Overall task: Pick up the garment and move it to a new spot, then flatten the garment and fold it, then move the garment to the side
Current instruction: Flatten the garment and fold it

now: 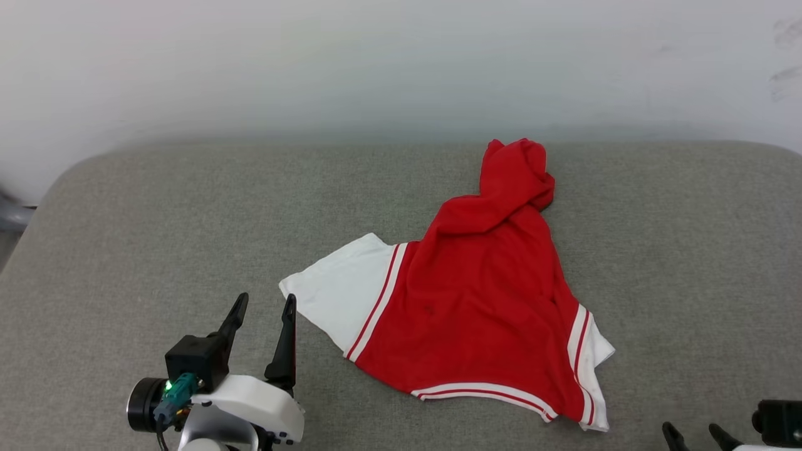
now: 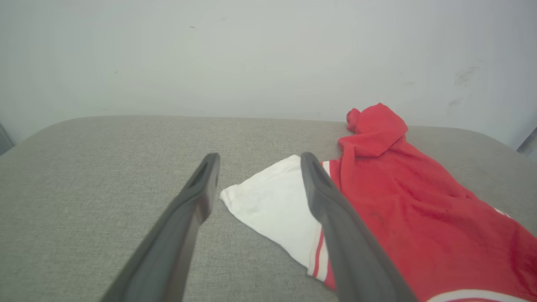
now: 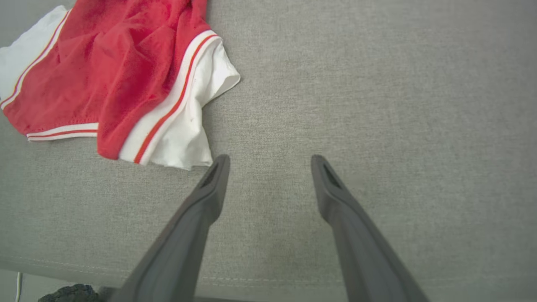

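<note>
The garment point(image 1: 482, 294) is a red T-shirt with white sleeves and red-white striped trim, lying crumpled on the grey surface, its far end bunched into a lump. My left gripper point(image 1: 265, 302) stands open just left of the near white sleeve point(image 2: 272, 205), nothing between its fingers. In the left wrist view the gripper point(image 2: 258, 159) frames that sleeve's corner. My right gripper point(image 3: 270, 161) is open over bare grey fabric, to the right of the other white sleeve point(image 3: 188, 121); its fingertips point(image 1: 671, 431) peek in at the head view's lower right.
The grey padded surface point(image 1: 156, 238) has rounded far corners and meets a pale wall point(image 1: 376, 62) behind. Its near edge point(image 3: 63, 272) shows in the right wrist view, with a dark object point(image 3: 69, 293) below it.
</note>
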